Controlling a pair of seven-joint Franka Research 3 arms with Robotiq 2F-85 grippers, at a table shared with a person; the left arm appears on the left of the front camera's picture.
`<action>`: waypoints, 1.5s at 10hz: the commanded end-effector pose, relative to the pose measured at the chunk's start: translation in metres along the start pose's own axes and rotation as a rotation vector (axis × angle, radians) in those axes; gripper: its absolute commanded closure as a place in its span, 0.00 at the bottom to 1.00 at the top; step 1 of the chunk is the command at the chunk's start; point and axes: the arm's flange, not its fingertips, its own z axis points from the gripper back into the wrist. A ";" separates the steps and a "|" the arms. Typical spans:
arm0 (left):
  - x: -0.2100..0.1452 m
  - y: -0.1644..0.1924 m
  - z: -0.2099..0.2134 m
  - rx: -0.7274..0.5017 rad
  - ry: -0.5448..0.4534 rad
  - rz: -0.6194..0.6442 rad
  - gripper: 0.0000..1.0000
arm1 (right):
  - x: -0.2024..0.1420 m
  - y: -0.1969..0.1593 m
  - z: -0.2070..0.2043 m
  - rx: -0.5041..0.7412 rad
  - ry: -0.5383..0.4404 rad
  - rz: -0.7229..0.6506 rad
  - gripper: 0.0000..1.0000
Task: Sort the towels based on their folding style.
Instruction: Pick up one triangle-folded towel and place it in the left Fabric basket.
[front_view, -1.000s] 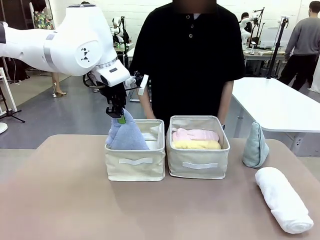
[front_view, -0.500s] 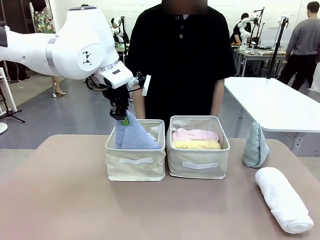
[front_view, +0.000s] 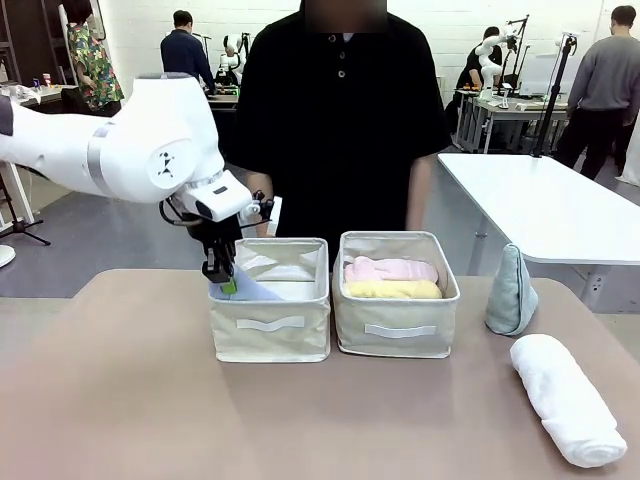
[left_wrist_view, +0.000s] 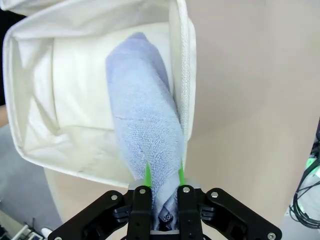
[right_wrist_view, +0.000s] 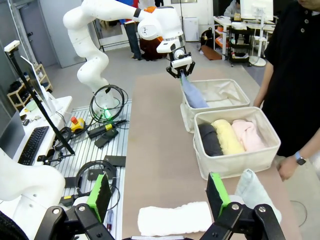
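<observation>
Tan tabletop (front_view: 130, 400) is bare along the near edge and left side. White roll (front_view: 567, 400) lies near right, with the teal cone (front_view: 511, 290) upright behind it. Right gripper (right_wrist_view: 159, 195) is spread wide and empty. Right bin (front_view: 395, 325) holds yellow (front_view: 395, 289), pink (front_view: 392, 268) and grey (right_wrist_view: 211, 140) rolls. Left gripper (front_view: 226, 282) points down and pinches the lavender towel (left_wrist_view: 145, 120), which lies inside the left bin (front_view: 270, 325) against its left wall. Person (front_view: 340, 120) stands behind.

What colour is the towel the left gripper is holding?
Lavender-blue; the towel shows best in left wrist view.
</observation>
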 end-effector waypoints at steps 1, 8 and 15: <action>-0.002 -0.002 -0.006 0.012 -0.027 0.037 0.84 | -0.002 0.003 -0.003 -0.002 0.019 -0.014 0.00; -0.002 0.003 -0.003 0.033 -0.086 0.037 0.00 | -0.002 0.003 -0.003 -0.002 0.019 -0.014 0.00; 0.002 -0.001 0.012 0.039 -0.109 0.030 0.00 | -0.002 0.003 -0.003 -0.002 0.019 -0.014 0.00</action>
